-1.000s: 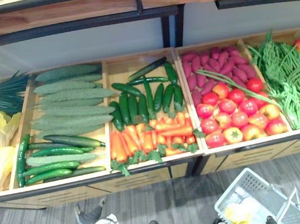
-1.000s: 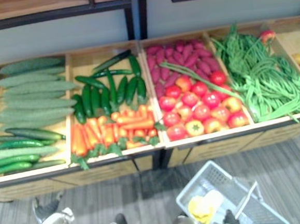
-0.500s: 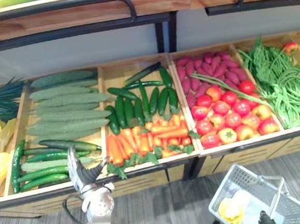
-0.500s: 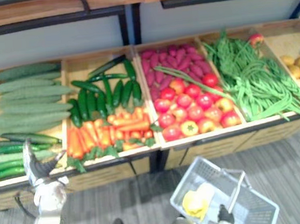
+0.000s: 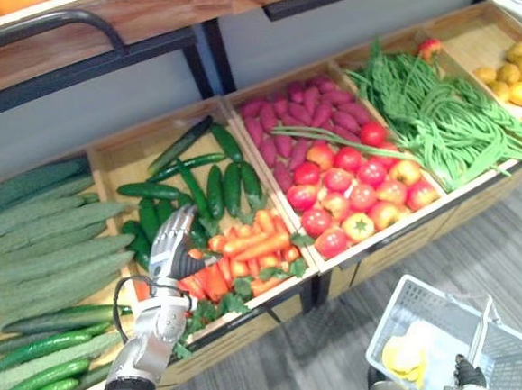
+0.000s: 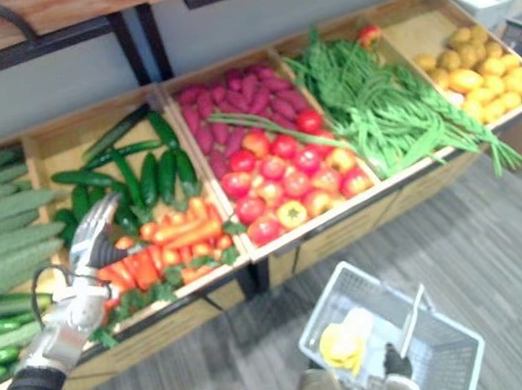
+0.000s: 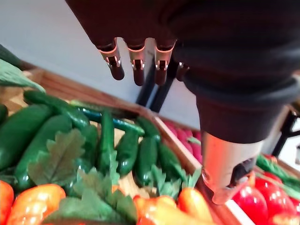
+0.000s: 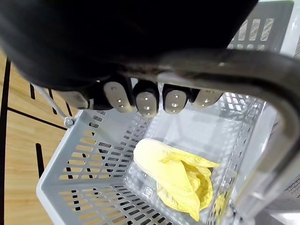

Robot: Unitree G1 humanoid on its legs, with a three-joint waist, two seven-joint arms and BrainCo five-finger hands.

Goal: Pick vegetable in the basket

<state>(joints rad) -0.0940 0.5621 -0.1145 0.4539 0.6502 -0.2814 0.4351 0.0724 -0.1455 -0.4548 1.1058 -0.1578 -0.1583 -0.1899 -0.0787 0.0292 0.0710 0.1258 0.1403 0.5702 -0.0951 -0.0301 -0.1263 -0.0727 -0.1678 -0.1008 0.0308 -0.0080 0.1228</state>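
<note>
My left hand [image 5: 171, 249] hangs open over the crate of carrots [image 5: 249, 253] and small dark green cucumbers [image 5: 217, 184]. In the left wrist view its fingers [image 7: 136, 69] are straight and its thumb [image 7: 224, 171] stands apart, with nothing held; carrots [image 7: 28, 204] and cucumbers [image 7: 140, 154] lie just below. My right hand [image 6: 396, 363] is shut on the handle [image 8: 262, 86] of a pale grey plastic basket [image 5: 425, 301] low at the right. A yellow leafy vegetable [image 8: 177, 180] lies in the basket.
The wooden stand holds long bumpy cucumbers [image 5: 53, 256] at the left, purple sweet potatoes [image 5: 291, 111], tomatoes [image 5: 351, 183], green beans [image 5: 435, 113] and yellow produce [image 5: 518, 71] at the far right. A dark metal frame [image 5: 205, 59] with a shelf runs above the crates.
The camera has turned right, so the whole stand has shifted left. My left hand has risen from the front edge of the long-cucumber crate to above the carrots. The basket stays in my right hand.
</note>
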